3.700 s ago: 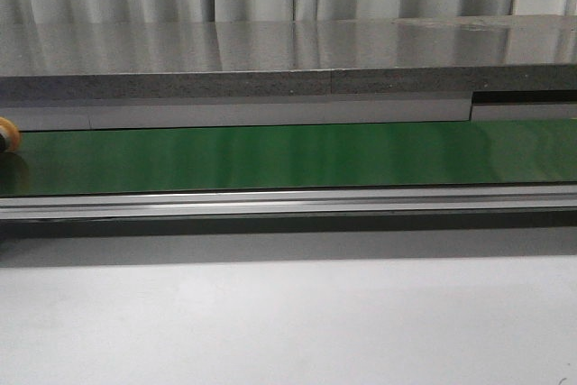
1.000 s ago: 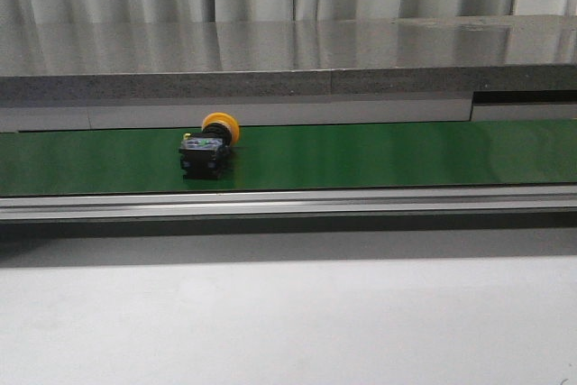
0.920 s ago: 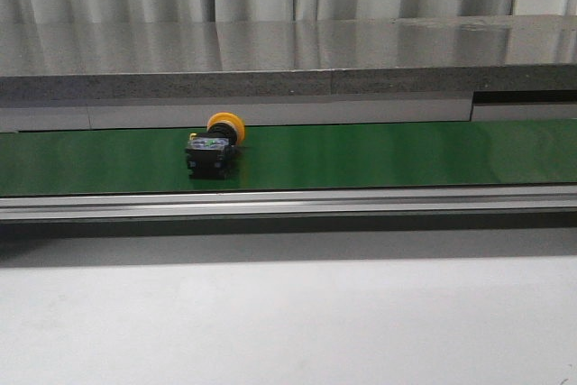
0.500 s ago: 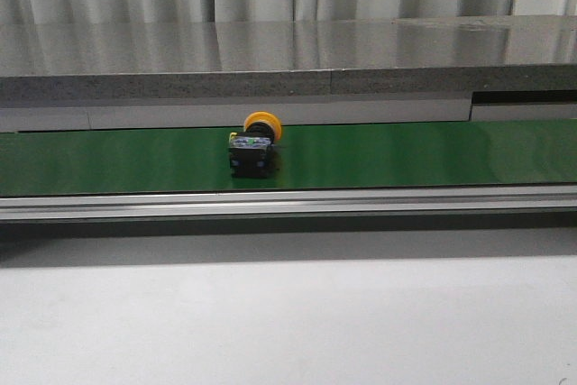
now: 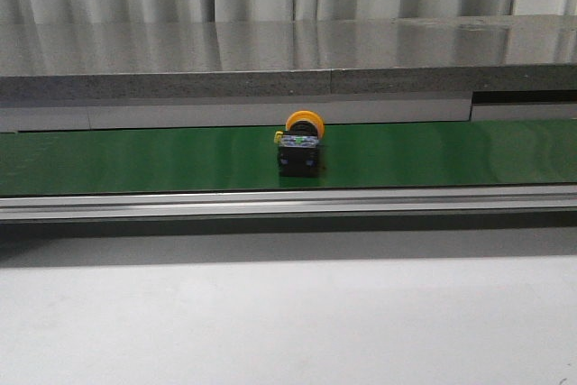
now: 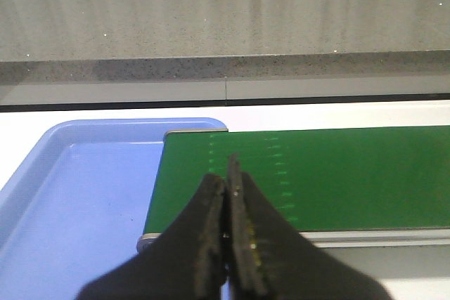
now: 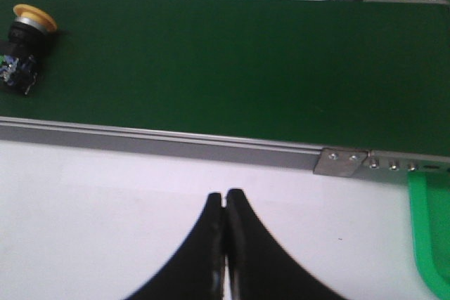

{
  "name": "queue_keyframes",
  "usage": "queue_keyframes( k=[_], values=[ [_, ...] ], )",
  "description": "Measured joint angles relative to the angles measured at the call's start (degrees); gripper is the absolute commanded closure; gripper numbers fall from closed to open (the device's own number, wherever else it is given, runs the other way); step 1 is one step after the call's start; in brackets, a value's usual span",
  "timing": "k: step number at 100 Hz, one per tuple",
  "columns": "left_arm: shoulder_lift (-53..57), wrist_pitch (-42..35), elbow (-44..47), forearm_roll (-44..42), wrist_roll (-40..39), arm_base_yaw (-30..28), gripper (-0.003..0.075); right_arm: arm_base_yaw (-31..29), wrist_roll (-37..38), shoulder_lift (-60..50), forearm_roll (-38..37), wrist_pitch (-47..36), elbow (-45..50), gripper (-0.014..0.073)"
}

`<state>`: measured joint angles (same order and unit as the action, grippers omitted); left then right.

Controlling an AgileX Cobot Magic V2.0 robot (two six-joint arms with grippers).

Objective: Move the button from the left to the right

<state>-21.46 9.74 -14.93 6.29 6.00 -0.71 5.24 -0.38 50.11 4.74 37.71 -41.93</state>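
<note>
The button [image 5: 299, 145], a small dark box with an orange-yellow cap, lies on the green belt [image 5: 433, 152] near its middle in the front view. It also shows in the right wrist view [image 7: 24, 36], at the belt's far left. My right gripper [image 7: 225, 198] is shut and empty over the white table, well short of the belt. My left gripper [image 6: 226, 173] is shut and empty above the belt's left end [image 6: 316, 173]. Neither gripper shows in the front view.
A blue tray [image 6: 77, 194] lies beside the belt's left end. A grey metal rail [image 5: 288, 201] runs along the belt's near side. A green part [image 7: 427, 237] stands at the belt's right end. A grey stone ledge [image 5: 270, 60] runs behind the belt.
The button has travelled rightward along the belt, from the far left edge to about the middle of the front view. No gripper has come into that view.
</note>
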Motion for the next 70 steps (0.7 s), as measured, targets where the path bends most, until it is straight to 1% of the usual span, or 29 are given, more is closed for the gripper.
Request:
queue_keyframes(
  k=[3,5,10,16,17,22,27,32,49,70],
  values=[
    [0.0,0.0,0.0,0.0,0.0,0.0,0.0741,0.0,0.0,0.6,0.1,0.0,0.0,0.0546],
    [0.0,0.0,0.0,0.0,0.0,0.0,0.0741,0.0,0.0,1.0,0.1,0.0,0.0,0.0497],
    [0.0,0.0,0.0,0.0,0.0,0.0,0.0741,0.0,0.0,1.8,0.2,0.1,0.0,0.0411],
    [0.0,0.0,0.0,0.0,0.0,0.0,0.0741,0.0,0.0,2.2,0.6,0.2,0.0,0.0263],
    [0.0,0.0,0.0,0.0,0.0,0.0,0.0741,0.0,0.0,2.2,0.7,0.2,0.0,0.0263],
    [0.0,0.0,0.0,0.0,0.0,0.0,0.0741,0.0,0.0,2.2,1.1,0.2,0.0,0.0169],
    [0.0,0.0,0.0,0.0,0.0,0.0,0.0741,0.0,0.4,2.2,1.5,0.2,0.0,0.0115],
    [0.0,0.0,0.0,0.0,0.0,0.0,0.0741,0.0,0.0,2.2,2.2,0.2,0.0,0.0091],
    [0.0,0.0,0.0,0.0,0.0,0.0,0.0741,0.0,0.0,2.6,4.9,-0.1,-0.3,0.0095],
    [0.0,0.0,0.0,0.0,0.0,0.0,0.0741,0.0,-0.3,8.2,5.6,1.4,-6.1,0.0095]
  ],
)
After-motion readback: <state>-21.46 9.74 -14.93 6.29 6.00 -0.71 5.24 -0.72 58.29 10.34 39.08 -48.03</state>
